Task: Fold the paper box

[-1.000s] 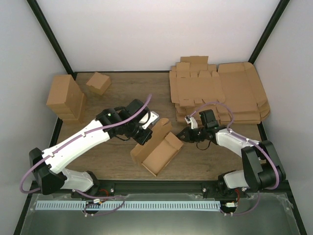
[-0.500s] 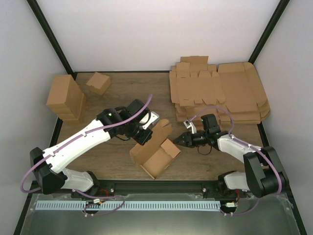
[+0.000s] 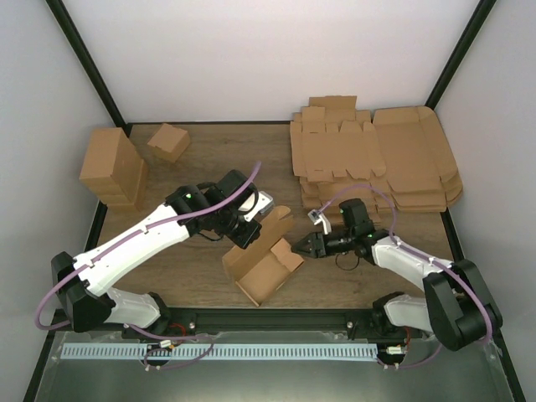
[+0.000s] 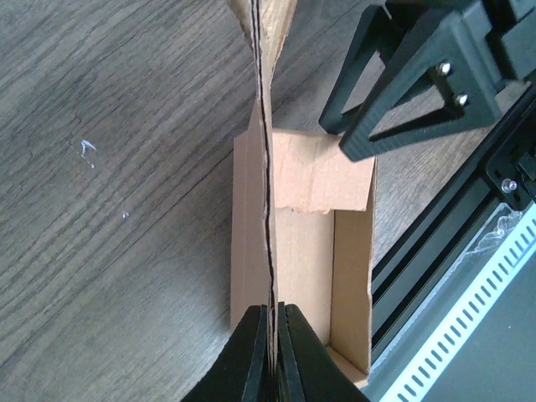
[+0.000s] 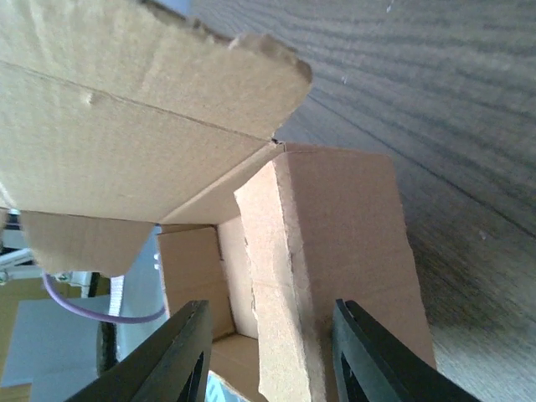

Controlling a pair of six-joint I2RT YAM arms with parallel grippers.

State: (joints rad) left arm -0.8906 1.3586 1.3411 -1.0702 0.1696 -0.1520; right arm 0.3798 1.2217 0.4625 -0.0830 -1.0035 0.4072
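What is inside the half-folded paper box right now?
Only bare cardboard shows inside the paper box: its floor and an end flap folded inward, no loose item. The upright panel pinched by the left gripper covers a strip along one side wall.

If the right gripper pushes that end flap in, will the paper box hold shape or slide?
Probably flexes: the paper box is thin card, its pinched flap wavy. Likely light, so it may slide, though the left gripper clamps one flap.

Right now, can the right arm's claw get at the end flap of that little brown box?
Probably yes: the right claw stands open astride the end flap of the paper box, nothing between them. The left claw pinches another panel, off to one side.
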